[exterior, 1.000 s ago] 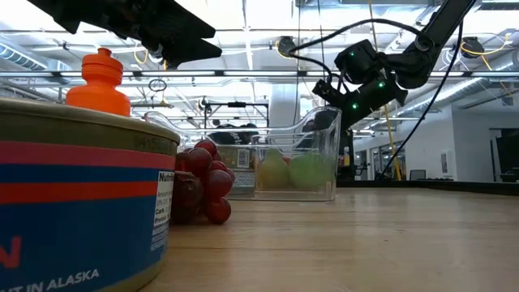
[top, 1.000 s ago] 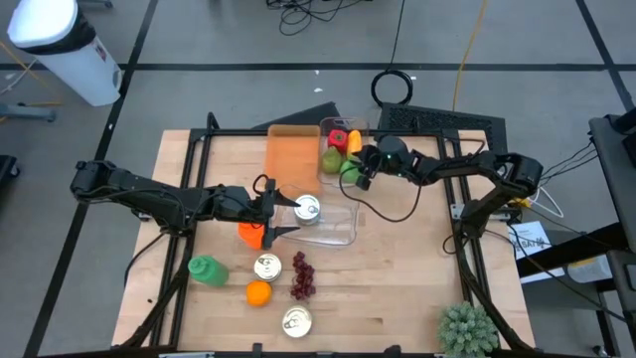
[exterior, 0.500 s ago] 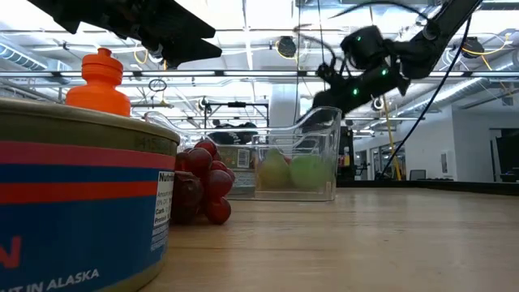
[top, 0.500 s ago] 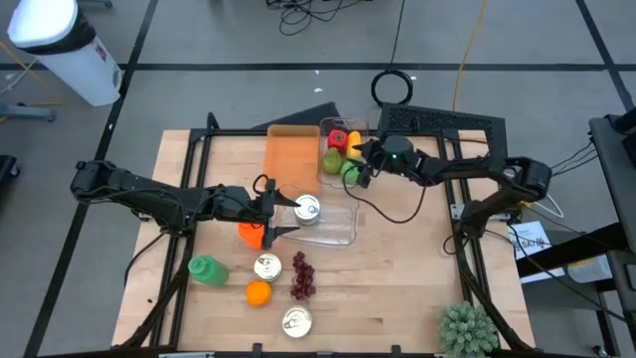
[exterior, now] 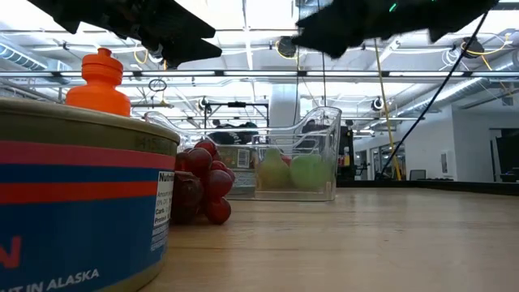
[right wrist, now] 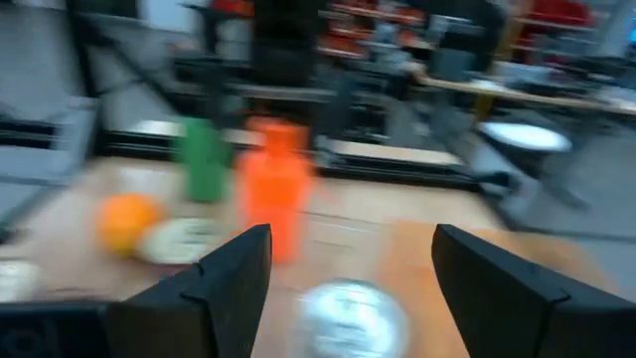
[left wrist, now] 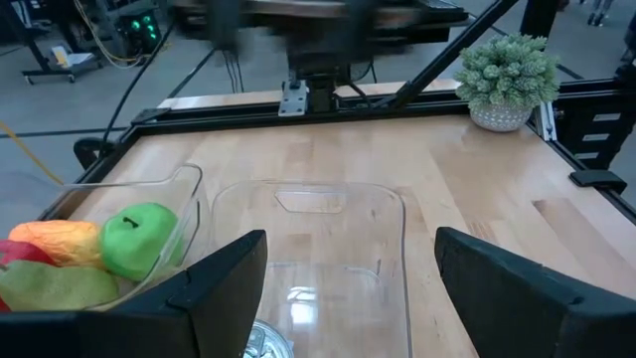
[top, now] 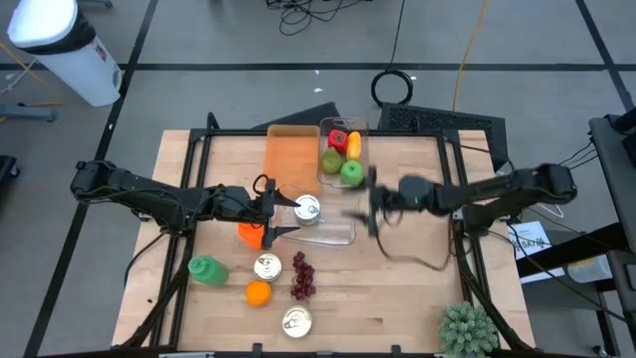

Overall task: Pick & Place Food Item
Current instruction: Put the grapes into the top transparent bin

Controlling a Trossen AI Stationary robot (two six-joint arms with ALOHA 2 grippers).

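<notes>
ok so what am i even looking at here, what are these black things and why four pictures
Two robot arms work at a wooden table. One picture looks down from above, one sits at table height, and two come from cameras on the arms' wrists. The left gripper hovers open by a can in a clear bin. The right gripper is empty, fingers apart. A second bin holds a green apple and other fruit. Grapes, an orange, two bottles and more cans lie about.
</notes>
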